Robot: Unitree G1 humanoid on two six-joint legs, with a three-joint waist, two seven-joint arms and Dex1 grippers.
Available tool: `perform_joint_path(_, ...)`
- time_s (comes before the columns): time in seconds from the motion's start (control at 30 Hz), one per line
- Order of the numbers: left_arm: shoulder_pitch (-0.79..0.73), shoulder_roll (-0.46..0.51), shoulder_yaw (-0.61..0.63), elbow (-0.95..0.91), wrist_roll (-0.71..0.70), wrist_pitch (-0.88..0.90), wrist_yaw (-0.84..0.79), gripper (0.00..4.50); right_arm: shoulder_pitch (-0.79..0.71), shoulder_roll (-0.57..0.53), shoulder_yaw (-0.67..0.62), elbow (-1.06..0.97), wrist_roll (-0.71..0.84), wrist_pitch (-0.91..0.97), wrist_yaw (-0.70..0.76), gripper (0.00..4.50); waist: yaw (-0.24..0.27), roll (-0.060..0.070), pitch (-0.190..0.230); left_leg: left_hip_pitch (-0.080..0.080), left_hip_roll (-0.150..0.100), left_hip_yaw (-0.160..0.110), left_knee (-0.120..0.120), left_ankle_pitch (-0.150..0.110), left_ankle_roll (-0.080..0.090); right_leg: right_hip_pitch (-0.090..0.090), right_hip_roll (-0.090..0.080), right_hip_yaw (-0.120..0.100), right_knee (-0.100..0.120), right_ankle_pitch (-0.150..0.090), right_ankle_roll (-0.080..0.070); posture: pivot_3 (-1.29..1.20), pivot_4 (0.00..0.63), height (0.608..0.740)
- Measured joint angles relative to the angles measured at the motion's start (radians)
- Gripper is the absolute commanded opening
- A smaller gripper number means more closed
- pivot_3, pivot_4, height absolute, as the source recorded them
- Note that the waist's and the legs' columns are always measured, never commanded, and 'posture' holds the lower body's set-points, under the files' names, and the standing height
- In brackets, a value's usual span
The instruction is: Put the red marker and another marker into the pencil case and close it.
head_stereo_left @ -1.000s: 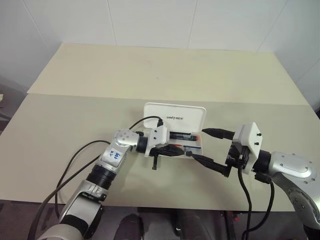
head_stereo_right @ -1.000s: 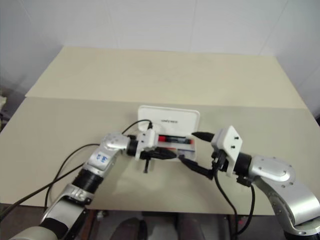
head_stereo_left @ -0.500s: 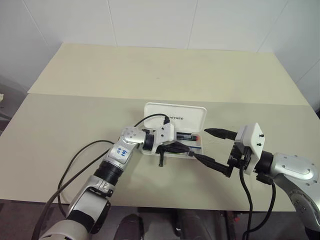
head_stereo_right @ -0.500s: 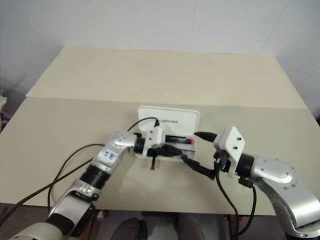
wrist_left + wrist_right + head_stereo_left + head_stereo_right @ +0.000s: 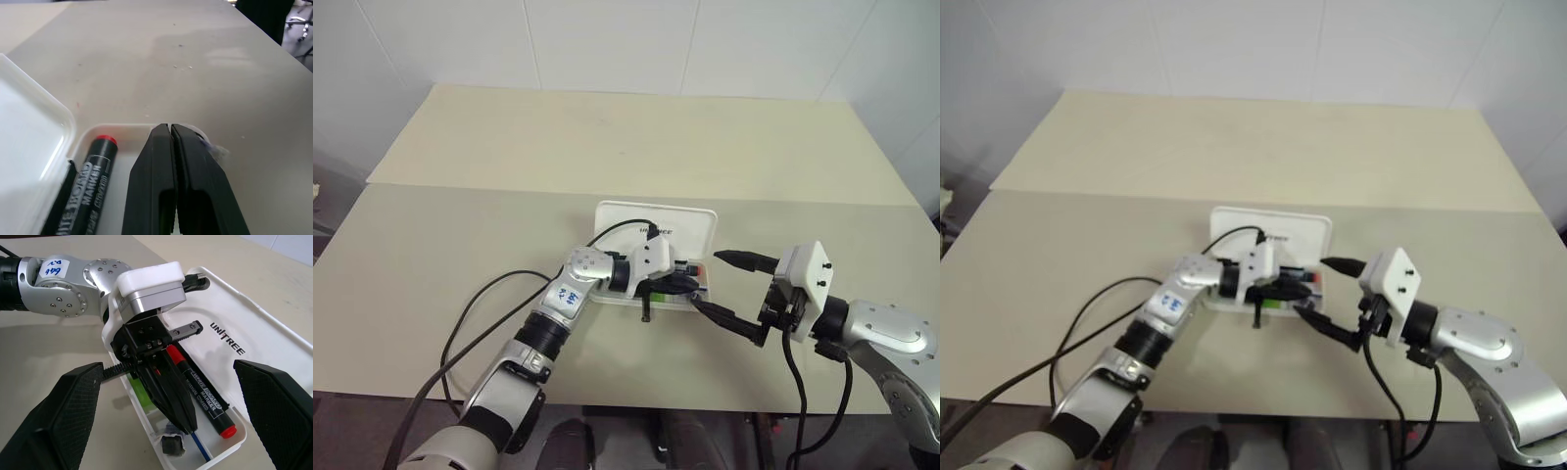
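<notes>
The left gripper (image 5: 183, 423), clenched and empty, reaches into the open pencil case (image 5: 274, 357) beside the red marker (image 5: 203, 399). The right gripper (image 5: 729, 287) hangs spread wide just right of the case.

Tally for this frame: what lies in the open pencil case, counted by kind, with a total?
Red marker: 1
Green highlighter: 1
Thin blue stick: 1
Small dark lump: 1
Total visible in the pencil case: 4; the left gripper hides part of the tray.
</notes>
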Motion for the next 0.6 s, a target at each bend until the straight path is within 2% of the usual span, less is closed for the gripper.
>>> perform_joint_path(0.13, 0.003, 0.011, 0.026, -0.031, -0.020, 0.039, 0.002, 0.02, -0.015, 0.001, 0.004, 0.000, 0.000, 0.001, -0.003, 4.50, -0.001, 0.000, 0.000, 0.000, 0.000, 0.000, 0.000, 0.000, 0.000, 0.000, 0.000, 0.000, 0.000, 0.000, 0.000, 0.00, 0.150, 0.740)
perform_joint_path(0.37, 0.090, 0.104, 0.073, -0.159, -0.081, 0.076, -0.051, 0.02, -0.023, 0.002, 0.009, 0.007, 0.000, 0.002, -0.002, 4.50, -0.001, 0.001, 0.000, 0.001, 0.000, 0.000, 0.000, 0.000, 0.000, 0.000, -0.001, 0.000, 0.001, 0.000, 0.000, 0.00, 0.150, 0.740)
perform_joint_path(0.6, 0.108, 0.097, 0.054, -0.164, -0.079, 0.081, -0.057, 0.02, -0.043, 0.002, 0.028, 0.021, 0.000, 0.002, 0.007, 4.50, 0.002, 0.001, 0.000, 0.000, -0.001, 0.000, 0.000, 0.001, 0.001, 0.001, -0.002, 0.000, 0.000, 0.001, 0.001, 0.00, 0.150, 0.740)
